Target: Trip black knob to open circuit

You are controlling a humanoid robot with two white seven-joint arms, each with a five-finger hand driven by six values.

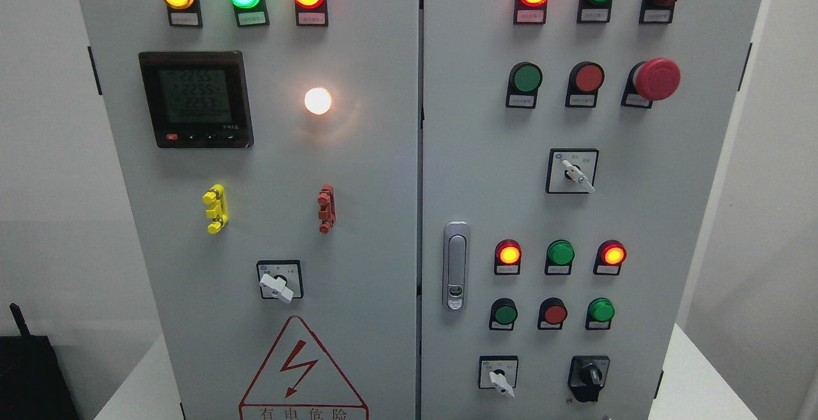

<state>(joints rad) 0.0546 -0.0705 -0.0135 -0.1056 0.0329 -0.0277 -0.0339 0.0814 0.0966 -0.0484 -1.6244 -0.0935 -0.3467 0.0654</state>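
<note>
Head view, grey two-door control cabinet [358, 215]. Legible writing: warning triangle [303, 372] at bottom centre-left with red lightning bolt and characters "有电危险" beneath. Digital meter [195, 99] at upper left shows three rows of digits, roughly "225", too faint to confirm. Small labels under the indicator lamps are too small to read.

Black knob [589, 375] sits at lower right of the frame on the right door, just right of a white selector switch [499, 376], its pointer roughly upright.

Neither robot hand nor arm appears in the frame, so finger state cannot be told.
</note>
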